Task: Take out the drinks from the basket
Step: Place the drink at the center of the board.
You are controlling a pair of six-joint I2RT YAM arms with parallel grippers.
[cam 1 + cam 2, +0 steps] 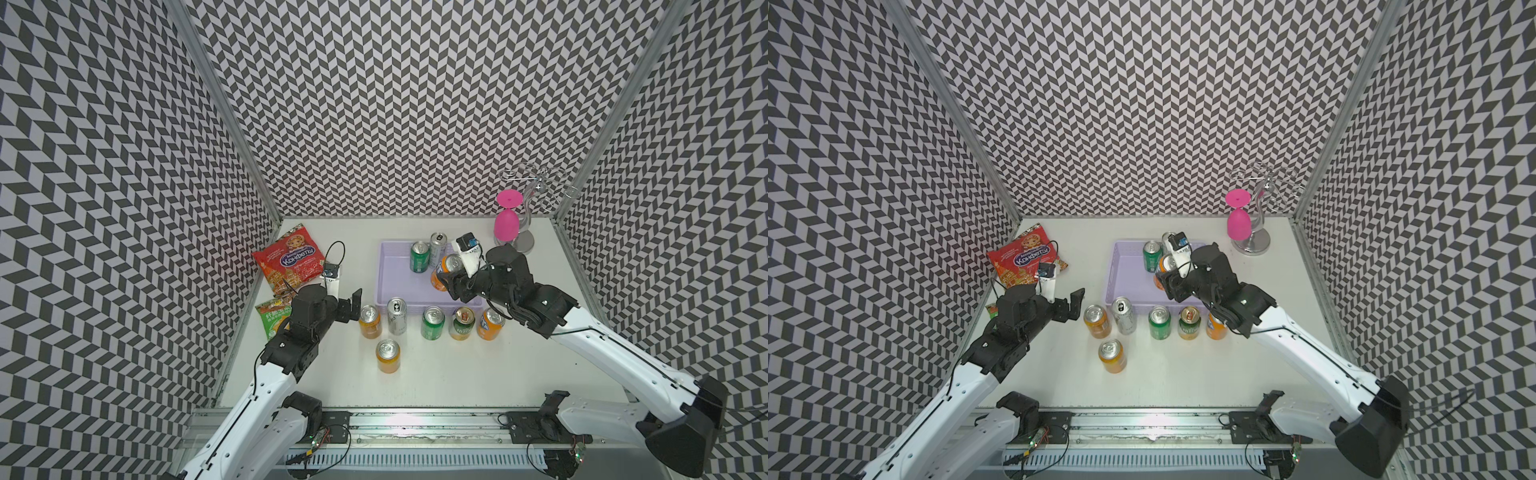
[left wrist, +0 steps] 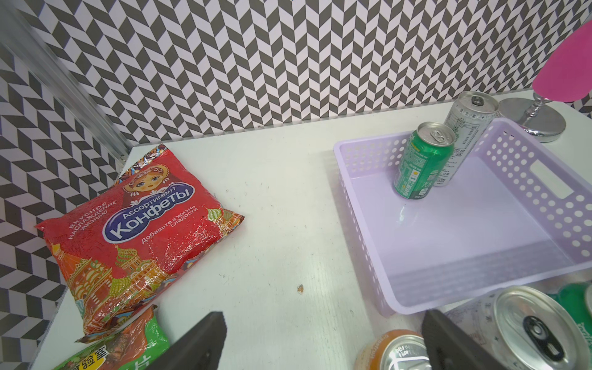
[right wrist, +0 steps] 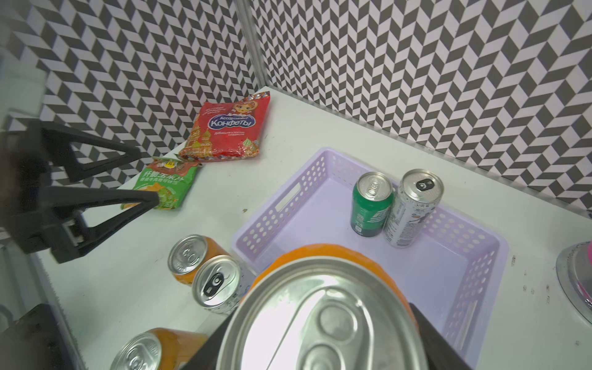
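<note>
Lowest in a top view, a lone orange can (image 1: 387, 355) stands on the worktop (image 1: 457, 374). Above it, a row of five cans (image 1: 432, 323) stands just outside the basket (image 1: 399, 282). Left of that row hangs the left tool (image 1: 354, 306), jaws apart (nothing between them). The right tool (image 1: 451, 282) is clamped on a held orange can (image 1: 444, 268) over the basket's right part. A green can (image 1: 419, 257) and a silver can (image 1: 437, 247) stand inside at its upper edge.
</note>
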